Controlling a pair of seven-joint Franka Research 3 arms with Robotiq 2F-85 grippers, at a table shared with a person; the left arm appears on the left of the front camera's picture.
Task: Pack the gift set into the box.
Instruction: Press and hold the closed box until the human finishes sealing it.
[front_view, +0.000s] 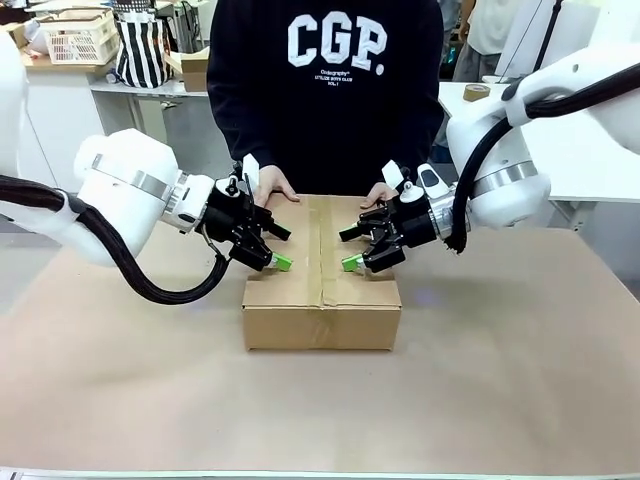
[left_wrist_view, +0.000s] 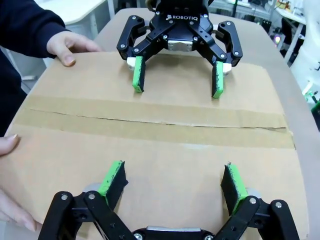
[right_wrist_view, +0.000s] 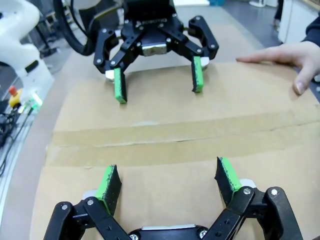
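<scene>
Green-padded left fingers (front_view: 282, 262) stand spread wide with nothing between them, poised over the left half of the lid of the box (front_view: 320, 315). The right fingers (front_view: 351, 264) mirror them over the right half, equally spread and empty. Whether any pad touches the cardboard I cannot tell. The box sits mid-frame on the brown worktop (front_view: 520, 370), flaps closed, a strip of tape (front_view: 318, 250) running along the centre seam. A person's hand (front_view: 272, 188) rests on the lid's far edge just beside the left fingers, and the other hand (front_view: 380, 192) just beside the right ones. The likeliest trouble, as I judge it, is threefold. A downward press could dent the flaps, an uneven push from one side could skid the box across the worktop, and any move toward the far edge could catch a hand. Both wrists are pitched down and inward, the white arms entering from the frame's left and right edges and facing each other across the seam.
</scene>
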